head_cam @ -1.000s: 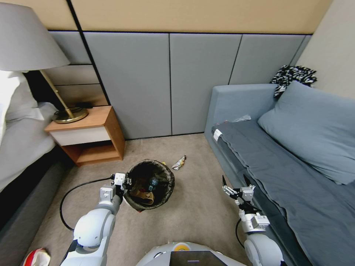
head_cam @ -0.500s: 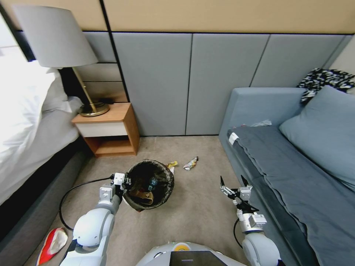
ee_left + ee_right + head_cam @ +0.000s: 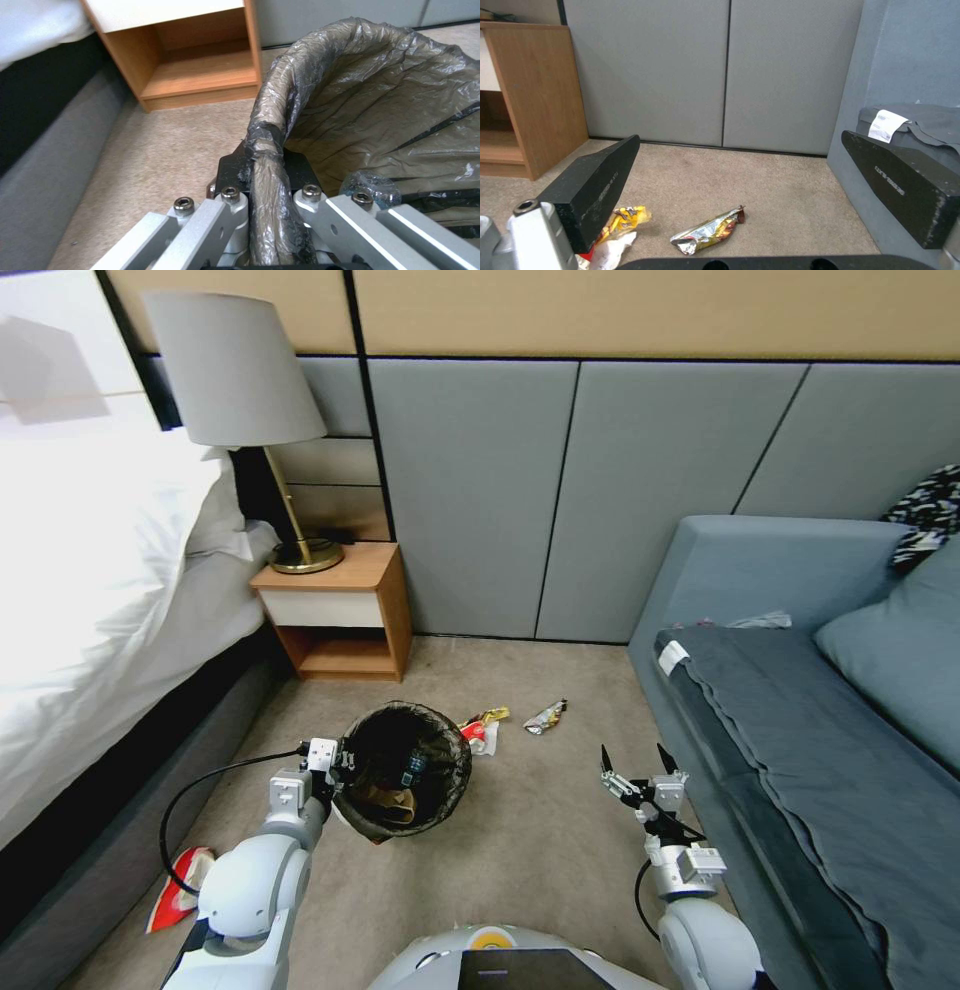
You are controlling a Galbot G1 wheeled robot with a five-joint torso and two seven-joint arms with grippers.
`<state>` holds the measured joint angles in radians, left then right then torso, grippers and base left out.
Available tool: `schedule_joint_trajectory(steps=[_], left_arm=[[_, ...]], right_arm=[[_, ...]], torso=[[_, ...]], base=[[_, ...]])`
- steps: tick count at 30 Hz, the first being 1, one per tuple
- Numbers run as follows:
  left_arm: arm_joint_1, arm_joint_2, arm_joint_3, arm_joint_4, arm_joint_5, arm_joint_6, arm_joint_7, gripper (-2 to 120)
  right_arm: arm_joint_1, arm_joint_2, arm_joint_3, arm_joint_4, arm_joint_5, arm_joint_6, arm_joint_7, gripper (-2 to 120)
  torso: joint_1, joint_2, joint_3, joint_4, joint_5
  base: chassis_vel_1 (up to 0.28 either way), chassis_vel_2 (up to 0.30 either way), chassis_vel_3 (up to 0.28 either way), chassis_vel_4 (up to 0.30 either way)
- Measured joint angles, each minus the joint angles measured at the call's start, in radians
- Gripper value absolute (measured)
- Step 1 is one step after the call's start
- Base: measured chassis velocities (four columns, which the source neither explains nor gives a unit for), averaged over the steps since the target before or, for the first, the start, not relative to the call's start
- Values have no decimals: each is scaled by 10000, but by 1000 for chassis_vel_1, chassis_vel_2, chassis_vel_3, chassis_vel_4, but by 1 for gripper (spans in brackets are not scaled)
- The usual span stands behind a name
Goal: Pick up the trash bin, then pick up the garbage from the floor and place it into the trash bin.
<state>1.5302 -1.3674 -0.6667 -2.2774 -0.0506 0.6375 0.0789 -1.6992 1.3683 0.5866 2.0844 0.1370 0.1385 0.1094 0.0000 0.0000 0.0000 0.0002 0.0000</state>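
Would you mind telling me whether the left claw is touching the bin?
Touching. The left wrist view shows the left claw clamped on the bin rim, liner pinched between its fingers.

The small round white plastic trash bin (image 3: 405, 768) with its crinkled black-brown bag liner was held off the beige carpet by its rim, mouth up, with a tan paper bag (image 3: 385, 802) and a small clear bottle inside. Just beyond it lay a yellow wrapper (image 3: 625, 219) beside a white tissue (image 3: 611, 246) and a red scrap (image 3: 472, 732). A crumpled silvery wrapper (image 3: 707, 230) lay nearby, apart from them. A red-and-white snack packet (image 3: 180, 898) lay by the bed base.
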Motion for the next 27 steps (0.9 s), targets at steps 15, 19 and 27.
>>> schedule_joint_trajectory(steps=[15, 19, 27], left_arm=[[12, -107, -8, 56, 3, -39, -2, 4], [25, -129, -11, 56, 14, -43, -3, 4], [60, -127, -43, 11, 47, -51, -3, 4]], right_arm=[[-319, 164, 149, -35, -139, -120, 158, 100], [-381, 204, 178, -41, -146, -88, 156, 100], [-412, 237, 185, -79, -160, -16, 140, 100]], torso=[[0, 0, 0, -2, -1], [-1, 0, -1, -1, -1], [0, 0, 0, -1, 2]], base=[[0, 0, 0, 0], [-28, 23, 17, -29], [-136, 154, 139, -134]])
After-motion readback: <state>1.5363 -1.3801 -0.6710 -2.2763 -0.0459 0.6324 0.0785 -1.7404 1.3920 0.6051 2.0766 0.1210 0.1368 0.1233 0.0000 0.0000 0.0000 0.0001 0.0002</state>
